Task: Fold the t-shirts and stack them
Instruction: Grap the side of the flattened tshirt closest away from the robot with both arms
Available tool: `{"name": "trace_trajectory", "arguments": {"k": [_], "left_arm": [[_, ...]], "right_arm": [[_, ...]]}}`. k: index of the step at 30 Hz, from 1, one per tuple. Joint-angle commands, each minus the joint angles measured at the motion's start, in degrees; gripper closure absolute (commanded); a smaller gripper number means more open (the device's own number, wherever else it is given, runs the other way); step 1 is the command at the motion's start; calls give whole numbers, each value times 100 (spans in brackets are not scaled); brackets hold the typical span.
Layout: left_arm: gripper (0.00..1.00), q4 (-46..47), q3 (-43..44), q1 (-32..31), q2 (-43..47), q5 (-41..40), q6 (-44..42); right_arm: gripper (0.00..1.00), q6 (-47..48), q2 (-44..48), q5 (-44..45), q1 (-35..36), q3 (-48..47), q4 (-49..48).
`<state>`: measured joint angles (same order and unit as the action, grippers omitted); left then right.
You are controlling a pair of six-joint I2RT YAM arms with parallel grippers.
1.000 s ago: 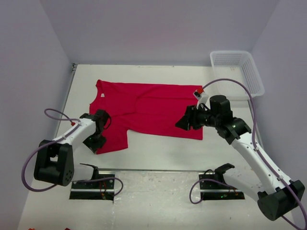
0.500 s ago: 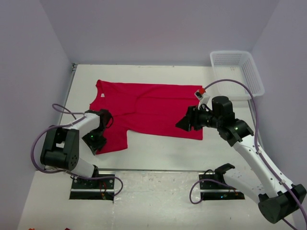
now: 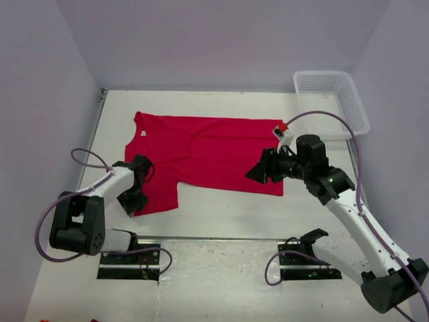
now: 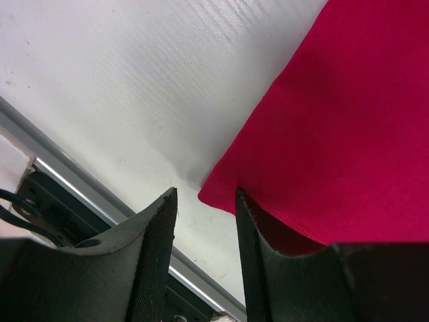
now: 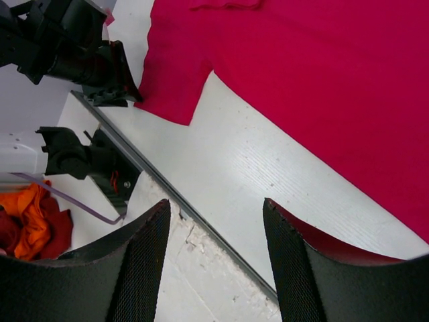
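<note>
shirt (image 3: 201,151) lies flat on the table (image 3: 221,211), long axis left to right. left gripper (image 3: 132,201), jaws apart, straddles its near sleeve corner; right gripper (image 3: 258,173), jaws apart too, hovers high over the shirt's right end.

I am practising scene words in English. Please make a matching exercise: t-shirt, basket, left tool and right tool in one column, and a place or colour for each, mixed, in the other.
1. t-shirt
2. basket
3. left tool
4. right tool

A. white, far right
B. at the t-shirt's near left corner
C. red, spread flat
D. over the t-shirt's right end

Pairs: 1-C, 2-A, 3-B, 4-D
</note>
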<state>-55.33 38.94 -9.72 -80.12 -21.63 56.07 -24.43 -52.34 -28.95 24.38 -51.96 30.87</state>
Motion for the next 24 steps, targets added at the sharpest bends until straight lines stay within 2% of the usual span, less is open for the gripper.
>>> {"name": "trace_trajectory", "arguments": {"k": [1,5,7,9,19,24], "left_arm": [[56,1639,-553,40,74,598,0],[61,2061,-817,66,198,686,-18],[69,2114,-888,66,207,660,26],[72,2228,-923,66,303,686,-8],[73,2439,-949,101,286,765,-140],[83,2492,-958,136,286,783,-246]], "right_arm": [[41,-53,66,100,14,-288,42],[41,-80,101,100,31,-340,68],[41,-80,110,91,23,-367,120],[41,-97,162,100,23,-367,156],[41,-124,321,214,23,-490,349],[41,-185,250,258,23,-455,384]]}}
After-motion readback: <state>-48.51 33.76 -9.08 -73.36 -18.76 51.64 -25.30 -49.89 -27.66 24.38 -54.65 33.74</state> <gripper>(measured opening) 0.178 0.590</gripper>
